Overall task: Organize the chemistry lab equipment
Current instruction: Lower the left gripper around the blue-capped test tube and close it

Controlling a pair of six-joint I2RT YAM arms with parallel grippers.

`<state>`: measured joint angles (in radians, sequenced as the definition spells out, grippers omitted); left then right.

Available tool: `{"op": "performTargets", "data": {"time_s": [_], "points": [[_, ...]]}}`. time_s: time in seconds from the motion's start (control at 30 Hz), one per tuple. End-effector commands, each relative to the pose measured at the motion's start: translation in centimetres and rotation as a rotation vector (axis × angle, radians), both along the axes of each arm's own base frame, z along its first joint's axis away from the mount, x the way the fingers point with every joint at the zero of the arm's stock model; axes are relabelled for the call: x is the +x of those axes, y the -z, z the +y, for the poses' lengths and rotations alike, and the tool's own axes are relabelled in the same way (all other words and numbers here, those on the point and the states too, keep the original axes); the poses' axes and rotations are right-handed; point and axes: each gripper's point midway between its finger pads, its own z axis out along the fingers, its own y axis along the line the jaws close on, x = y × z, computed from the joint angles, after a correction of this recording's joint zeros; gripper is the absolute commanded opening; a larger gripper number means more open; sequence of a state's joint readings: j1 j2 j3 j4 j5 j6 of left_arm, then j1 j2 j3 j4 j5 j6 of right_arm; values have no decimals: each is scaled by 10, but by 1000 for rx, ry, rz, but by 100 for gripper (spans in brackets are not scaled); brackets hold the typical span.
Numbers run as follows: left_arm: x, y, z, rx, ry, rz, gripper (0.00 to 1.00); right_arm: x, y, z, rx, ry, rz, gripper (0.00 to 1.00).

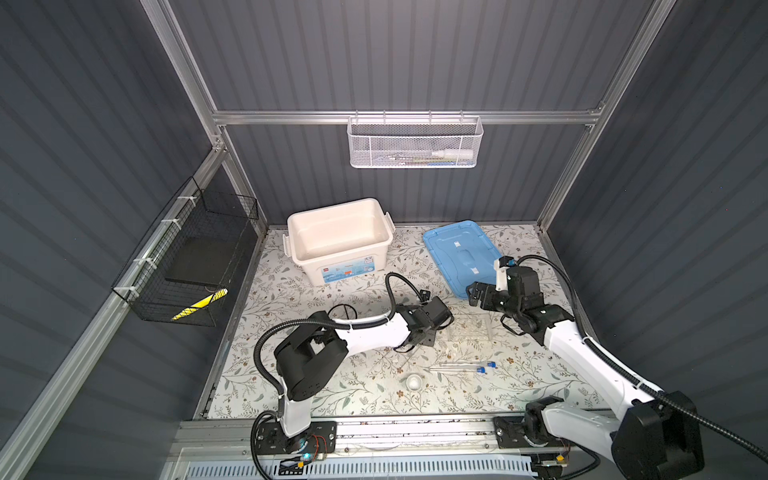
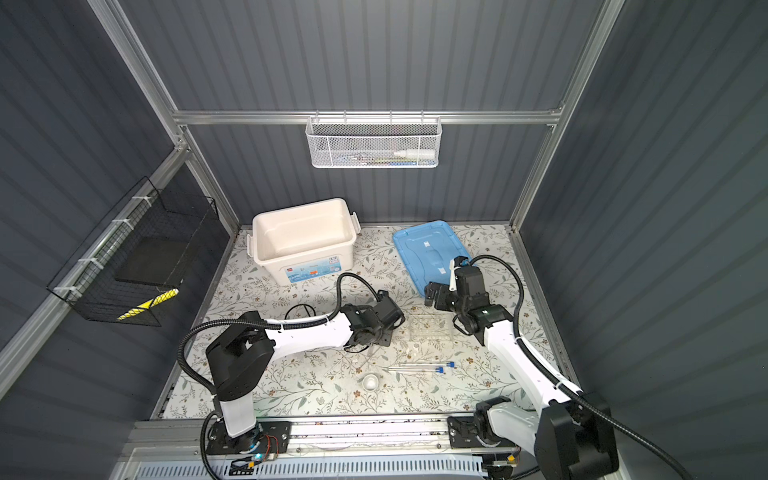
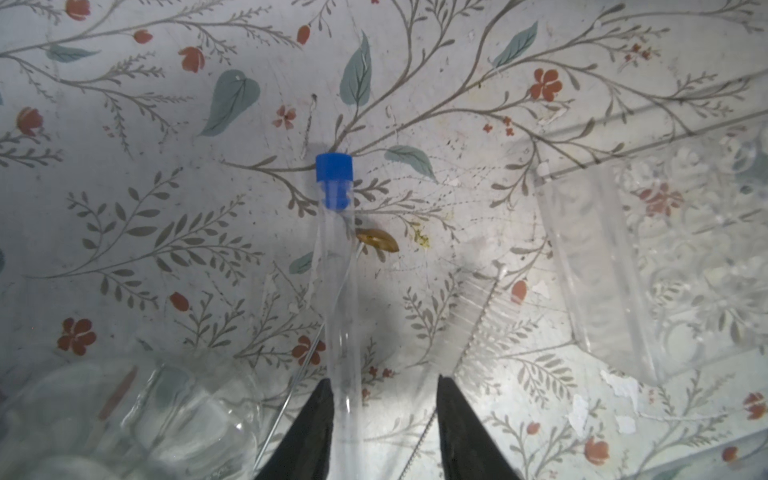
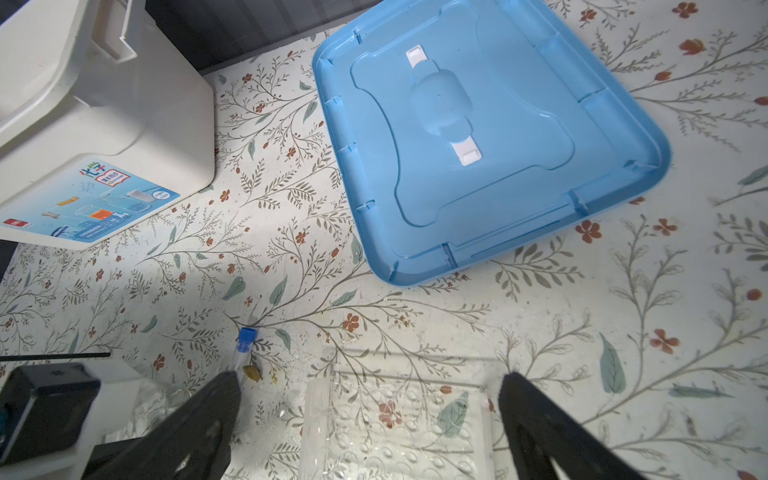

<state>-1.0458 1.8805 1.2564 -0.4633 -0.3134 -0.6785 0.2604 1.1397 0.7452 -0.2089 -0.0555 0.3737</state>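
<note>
Step judged: grasping the blue-capped test tube [image 3: 343, 291]. Left end effector [image 3: 383, 378] stood apart; the tube lay between its jaws, touching one. Right end effector [image 4: 370, 374] gaped near the tube rack [image 4: 395, 424]. Next move calls for a gentle clamp, then a lift.

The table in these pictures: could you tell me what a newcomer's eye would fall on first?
The bright blue lid lies flat at the back right of the table, right of the open white box. Mid-table, the left gripper straddles a blue-capped test tube, jaws apart; two more tubes lie nearer the front.
</note>
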Motion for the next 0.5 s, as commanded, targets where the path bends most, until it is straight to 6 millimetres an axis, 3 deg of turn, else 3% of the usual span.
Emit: {"op": "performTargets", "data": {"time_s": [0.0, 0.47], "points": [[0, 3, 8, 17, -41, 35, 41, -5, 6, -5, -17, 7, 15, 99], [7, 17, 20, 40, -66, 57, 38, -6, 11, -10, -23, 22, 36, 99]]}}
